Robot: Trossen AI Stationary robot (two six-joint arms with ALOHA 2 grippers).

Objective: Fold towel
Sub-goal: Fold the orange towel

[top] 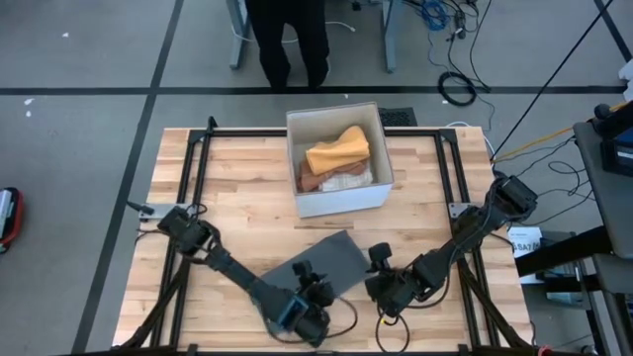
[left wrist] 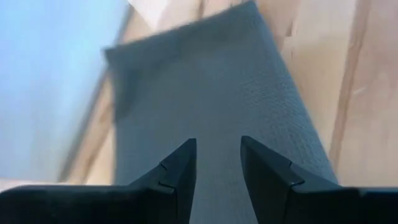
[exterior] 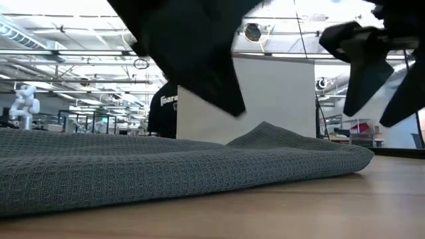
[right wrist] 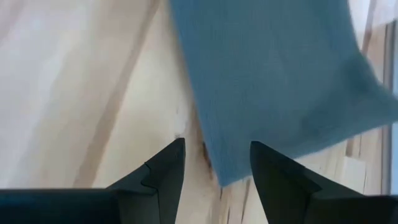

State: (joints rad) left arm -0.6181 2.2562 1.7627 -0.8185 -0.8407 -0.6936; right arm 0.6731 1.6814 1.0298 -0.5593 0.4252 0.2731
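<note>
Towel (exterior: 166, 169): nearest the low camera, a grey waffle-weave cloth lying on the counter (exterior: 279, 212); from above you see it as a narrow strip slanting across the front-middle of the wood, already doubled over, to judge from its narrow outline.

Towel edge: in the low view one end reads as a soft rounded roll, slightly humped behind, not a crisp crease.

Left pincer (top: 315, 289): poised over the near end of the strip; your wrist view shows the jaws parted by a modest gap with only cloth beyond them, holding nothing.

Right pincer (top: 382, 259): just beside the strip's right-hand edge, near the end corner; jaws spread a little wider, empty, bare wood and the towel's corner showing between them.

Step in hand (a judgement): you are lining up both pincers for another fold.

How to do it well: bring each pincer down onto its own corner of the same short end, pinch every layer and not just the top one, lift both together at one height, and carry the end over so the edges meet. Uneven lift would likely skew the fold.

Handling: the weave looks limp and grippy; expect it to drape and drag on the wood.

Box (top: 339, 158): a white open carton farther back, well apart from the towel, holding orange, brown and pale folded cloths.

Counter: pale wooden planks inside a black frame.
</note>
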